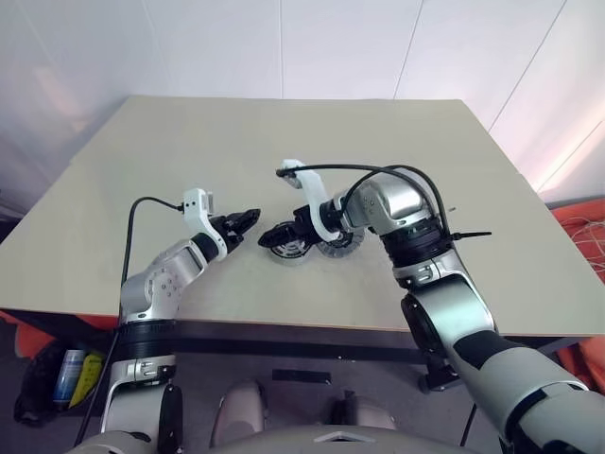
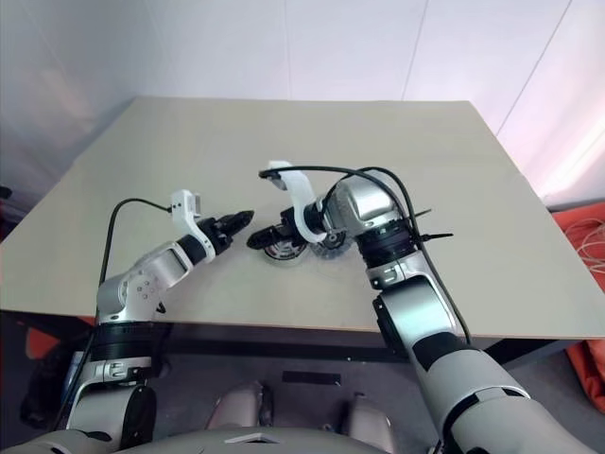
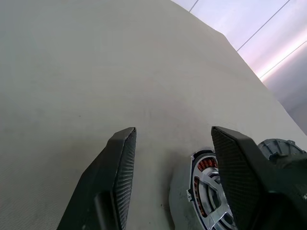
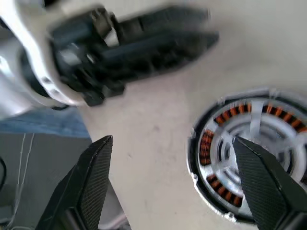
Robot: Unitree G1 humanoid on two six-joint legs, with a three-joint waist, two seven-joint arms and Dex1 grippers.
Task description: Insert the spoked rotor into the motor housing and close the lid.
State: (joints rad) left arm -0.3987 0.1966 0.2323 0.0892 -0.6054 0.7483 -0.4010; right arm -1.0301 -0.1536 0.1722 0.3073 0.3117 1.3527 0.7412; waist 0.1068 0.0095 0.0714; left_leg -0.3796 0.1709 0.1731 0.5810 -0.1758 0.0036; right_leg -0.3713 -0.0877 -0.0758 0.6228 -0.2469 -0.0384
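Copper-brown windings ring the silver centre of the motor housing, which lies flat on the beige surface; silver spokes cross its interior, so the spoked rotor sits inside the housing. In the head view the housing is near the middle of the surface, toward its 6 o'clock edge; a second round grey part, apparently the lid, lies just beside the housing at its 3 o'clock side, largely covered by the right arm.

Right tool: positioned directly over the housing, pointing toward 9 o'clock and angled downward; its two black fingers stand wide apart in the right wrist view, one finger over the housing rim, the other over bare surface; the tool is released and grasps nothing.

Left tool: located at 9 o'clock of the housing, near it but apart, pointing toward 3 o'clock; its fingers are separated with bare surface visible between them; the tool is released and grasps nothing. The two tools point toward each other, tips close, not touching.
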